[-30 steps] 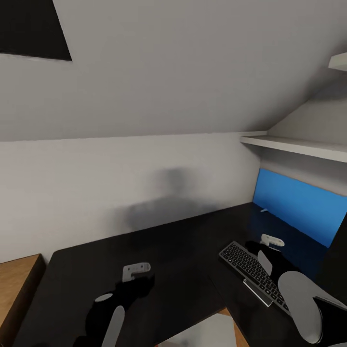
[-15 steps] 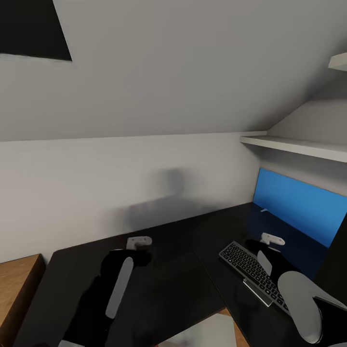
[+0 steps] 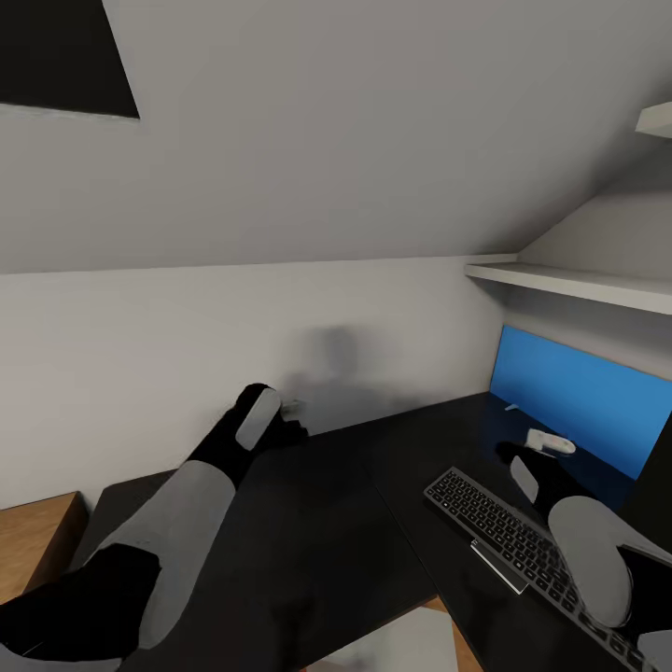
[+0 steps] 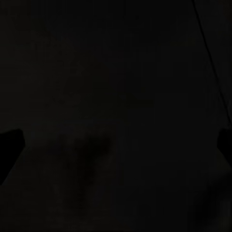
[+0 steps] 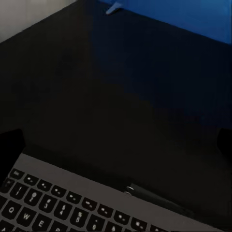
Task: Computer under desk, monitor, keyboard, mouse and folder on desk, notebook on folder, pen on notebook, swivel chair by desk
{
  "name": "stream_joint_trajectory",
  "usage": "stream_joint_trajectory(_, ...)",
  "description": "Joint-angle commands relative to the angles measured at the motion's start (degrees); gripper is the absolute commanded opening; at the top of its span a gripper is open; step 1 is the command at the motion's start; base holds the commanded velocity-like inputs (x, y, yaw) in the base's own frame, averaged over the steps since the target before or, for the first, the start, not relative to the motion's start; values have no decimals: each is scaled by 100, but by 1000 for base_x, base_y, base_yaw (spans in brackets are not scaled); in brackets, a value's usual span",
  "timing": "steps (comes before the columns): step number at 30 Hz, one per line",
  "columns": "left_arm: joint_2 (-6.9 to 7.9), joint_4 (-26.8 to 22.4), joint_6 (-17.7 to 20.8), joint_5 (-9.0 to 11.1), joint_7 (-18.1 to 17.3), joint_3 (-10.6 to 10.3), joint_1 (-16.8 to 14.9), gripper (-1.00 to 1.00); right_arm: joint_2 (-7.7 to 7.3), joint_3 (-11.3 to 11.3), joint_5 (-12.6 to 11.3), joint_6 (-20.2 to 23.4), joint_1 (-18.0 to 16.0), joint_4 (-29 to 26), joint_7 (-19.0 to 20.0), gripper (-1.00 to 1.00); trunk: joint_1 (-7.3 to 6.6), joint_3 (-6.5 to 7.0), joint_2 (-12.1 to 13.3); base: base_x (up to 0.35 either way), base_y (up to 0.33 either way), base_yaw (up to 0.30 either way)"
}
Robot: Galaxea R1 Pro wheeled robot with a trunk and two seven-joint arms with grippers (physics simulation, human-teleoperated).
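Note:
The glossy black desk (image 3: pixel 336 532) spreads below me. The dark grey keyboard (image 3: pixel 490 527) lies on its right part, and its keys (image 5: pixel 72 200) show close up in the right wrist view. My right gripper (image 3: pixel 551 441) hovers open just beyond the keyboard's far edge, with nothing between its fingertips (image 5: pixel 9 145). My left gripper (image 3: pixel 291 411) is raised near the back wall, above the desk's rear edge. It is open, with dark fingertips (image 4: pixel 9 147) far apart. A black slab (image 3: pixel 656 504) at the right edge may be the monitor. Computer, mouse, folder, notebook, pen and swivel chair are out of view.
A blue wall panel (image 3: pixel 579 401) stands behind the desk's right part, with a small pale bracket (image 5: pixel 114 7) at its foot. A white shelf (image 3: pixel 579 283) juts out above it. A light wooden drawer unit (image 3: pixel 37 541) adjoins the desk on the left. The ceiling slopes low.
My left arm has lifted off the desk and reached forward and up toward the back wall. The right gripper has edged away from the keyboard toward the blue panel.

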Motion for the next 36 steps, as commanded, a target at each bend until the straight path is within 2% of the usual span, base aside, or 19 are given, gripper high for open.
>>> stream_joint_trajectory(1, 0, 40, 8, 79, 59, -6, -66, 100, -29, -20, 30, 127, -85, 0, -23, 100, 1, -9, -5, 0, 0, 0)
stream_joint_trajectory(4, 0, -9, -1, 138, 73, 21, -223, 100, -116, -48, -41, 677, -341, 30, -54, 100, 1, -9, -5, 0, 0, 0)
stream_joint_trajectory(7, 0, -161, 1, 156, 70, 37, -274, 100, -142, -95, -240, 878, -425, 37, -44, 100, 1, -9, -5, 0, 0, 0)
stream_joint_trajectory(14, 0, -244, 3, 199, 61, 50, -296, 100, -139, -112, -390, 943, -454, 59, -38, 100, 1, -9, -5, 0, 0, 0)
stream_joint_trajectory(16, 0, -248, 3, 264, 60, 59, -298, 100, -129, -115, -432, 961, -451, 64, -55, 100, 1, -9, -5, 0, 0, 0)
stream_joint_trajectory(25, 0, -248, 3, 379, 75, 67, -299, 100, -23, -111, -461, 948, -448, 200, -42, 100, 1, -9, -5, 0, 0, 0)
stream_joint_trajectory(31, 0, -242, 3, 352, 91, 69, -299, 100, 157, -109, -437, 925, -441, 186, -66, 100, 133, -116, -246, 0, 0, 0)
stream_joint_trajectory(36, 0, -235, 3, 349, 98, 67, -299, 100, 198, -110, -434, 920, -440, 167, -79, 100, 242, -206, -446, 0, 0, 0)
